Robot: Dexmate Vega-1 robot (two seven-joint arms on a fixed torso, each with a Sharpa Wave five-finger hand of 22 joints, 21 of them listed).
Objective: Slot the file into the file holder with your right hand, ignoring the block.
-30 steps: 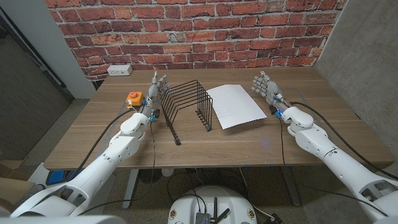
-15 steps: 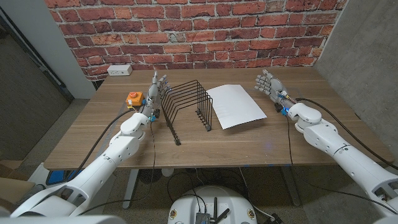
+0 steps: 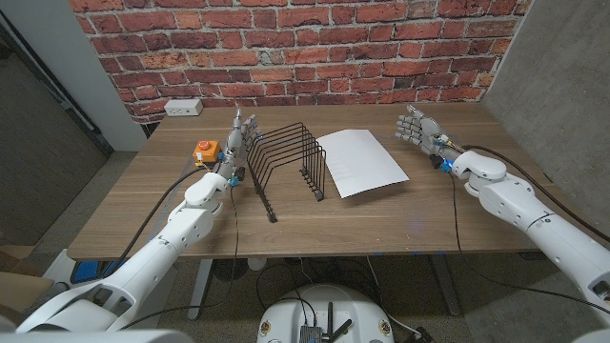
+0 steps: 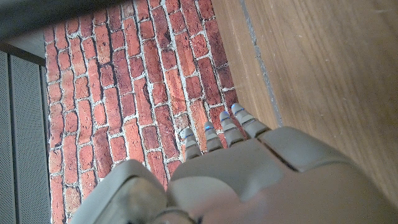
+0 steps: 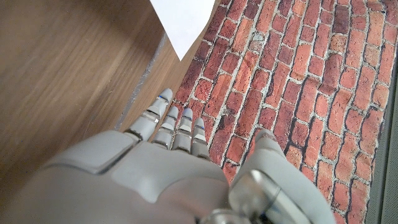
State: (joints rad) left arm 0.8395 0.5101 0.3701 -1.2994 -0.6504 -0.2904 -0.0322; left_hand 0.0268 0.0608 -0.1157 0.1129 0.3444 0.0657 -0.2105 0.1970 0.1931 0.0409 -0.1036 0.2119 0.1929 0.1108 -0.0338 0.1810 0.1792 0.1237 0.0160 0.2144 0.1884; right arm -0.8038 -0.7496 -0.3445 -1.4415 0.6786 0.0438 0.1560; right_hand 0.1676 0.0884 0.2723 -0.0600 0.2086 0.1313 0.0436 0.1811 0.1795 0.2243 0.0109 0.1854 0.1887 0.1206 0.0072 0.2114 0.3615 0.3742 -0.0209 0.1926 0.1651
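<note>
A white file (image 3: 359, 161) lies flat on the wooden table (image 3: 315, 214), just right of the black wire file holder (image 3: 287, 163); one corner of the file (image 5: 182, 23) also appears in the right wrist view. My right hand (image 3: 416, 131) stands open on its edge to the right of the file, apart from it, fingers up toward the brick wall. My left hand (image 3: 241, 136) stands open beside the holder's left end, holding nothing. An orange block (image 3: 206, 151) sits left of my left hand.
A white power outlet (image 3: 183, 108) lies at the table's back left by the brick wall (image 3: 295, 48). A grey wall stands to the right of the table. Bare wood stretches along the front edge.
My right hand has drifted to the right and slightly back, away from the file. The left hand, file, holder and block have stayed put.
</note>
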